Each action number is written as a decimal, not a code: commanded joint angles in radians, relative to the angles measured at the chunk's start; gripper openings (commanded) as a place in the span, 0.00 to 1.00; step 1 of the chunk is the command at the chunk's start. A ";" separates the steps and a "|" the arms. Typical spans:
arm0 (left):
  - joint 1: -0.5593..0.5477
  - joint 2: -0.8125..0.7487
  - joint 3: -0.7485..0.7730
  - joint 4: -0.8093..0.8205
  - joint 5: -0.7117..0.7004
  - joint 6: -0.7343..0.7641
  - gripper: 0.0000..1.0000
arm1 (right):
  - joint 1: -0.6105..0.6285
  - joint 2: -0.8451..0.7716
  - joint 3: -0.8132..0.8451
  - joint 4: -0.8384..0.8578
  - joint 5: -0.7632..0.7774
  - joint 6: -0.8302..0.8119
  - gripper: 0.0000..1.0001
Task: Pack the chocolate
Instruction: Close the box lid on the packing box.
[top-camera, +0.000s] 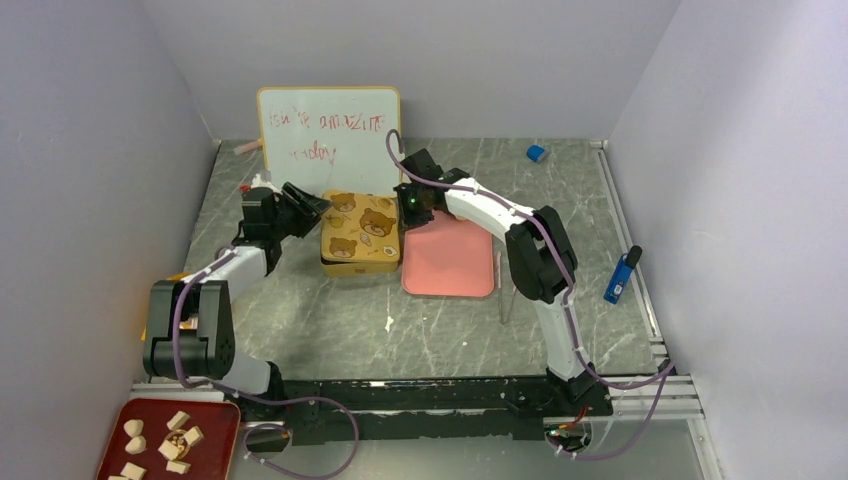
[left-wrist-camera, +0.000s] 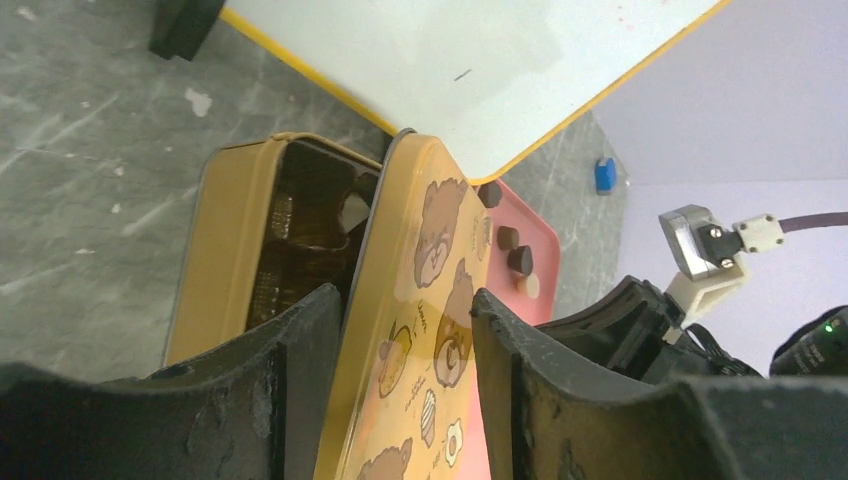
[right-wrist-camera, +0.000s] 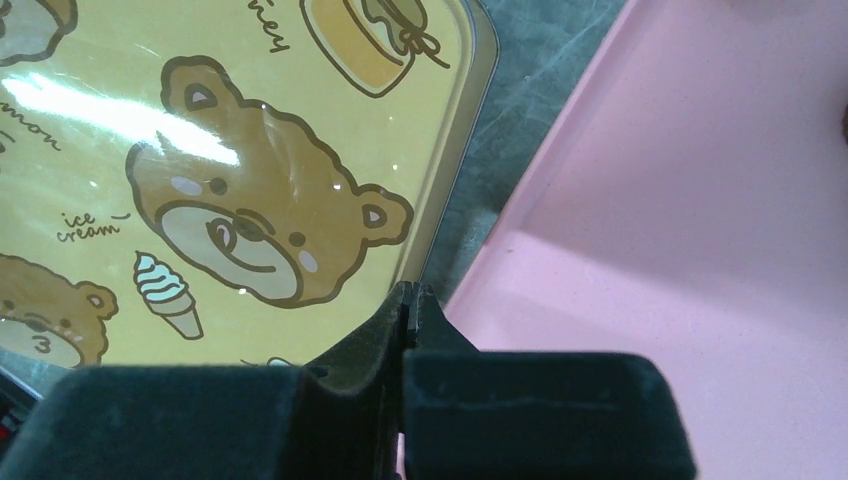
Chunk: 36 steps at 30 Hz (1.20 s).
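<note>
The chocolate shows as a few small dark and tan pieces on the pink tray, beyond the tin. A yellow bear-print lid sits askew on the tin base, leaving the dark inside uncovered on one side. My left gripper is at the tin's left edge, jaws apart with the lid's rim between the fingers. My right gripper is shut and empty, its tips over the gap between the lid's corner and the pink tray.
A whiteboard leans behind the tin. A red tray with pale blocky chunks sits at the near left corner. A small blue piece lies far right, and a blue tool rests by the right rail.
</note>
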 joint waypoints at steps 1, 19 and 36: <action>0.009 -0.063 0.040 -0.078 -0.059 0.055 0.55 | 0.012 0.007 0.054 0.009 0.000 -0.015 0.00; 0.011 -0.097 0.020 -0.190 -0.174 0.097 0.54 | 0.022 0.018 0.075 0.000 0.002 -0.022 0.00; 0.011 -0.031 -0.021 -0.153 -0.150 0.097 0.52 | 0.022 0.027 0.077 -0.015 0.025 -0.033 0.00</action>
